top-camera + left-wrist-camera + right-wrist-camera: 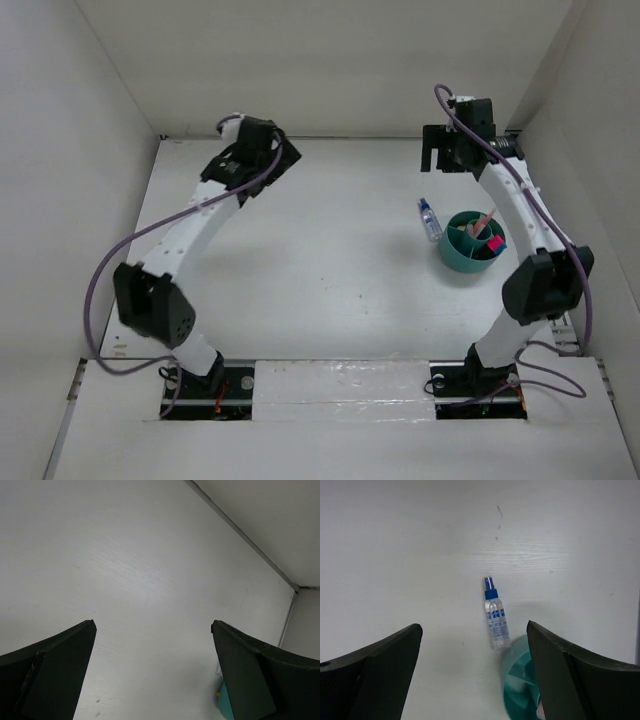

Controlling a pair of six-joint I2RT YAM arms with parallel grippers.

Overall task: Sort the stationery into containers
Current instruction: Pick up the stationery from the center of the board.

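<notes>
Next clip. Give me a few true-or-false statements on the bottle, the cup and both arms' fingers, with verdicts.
1. The clear bottle lies on the table beside the teal cup. True.
2. The right gripper is clamped on the bottle. False: its fingers are open and empty, with the bottle lying on the table.
3. The cup is empty. False: a pink block and salmon pencils are in it.
4. The left gripper is open, holding nothing. True.

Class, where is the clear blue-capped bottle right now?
In the top view, the bottle lies flat on the right side, just left of the teal cup.
</notes>
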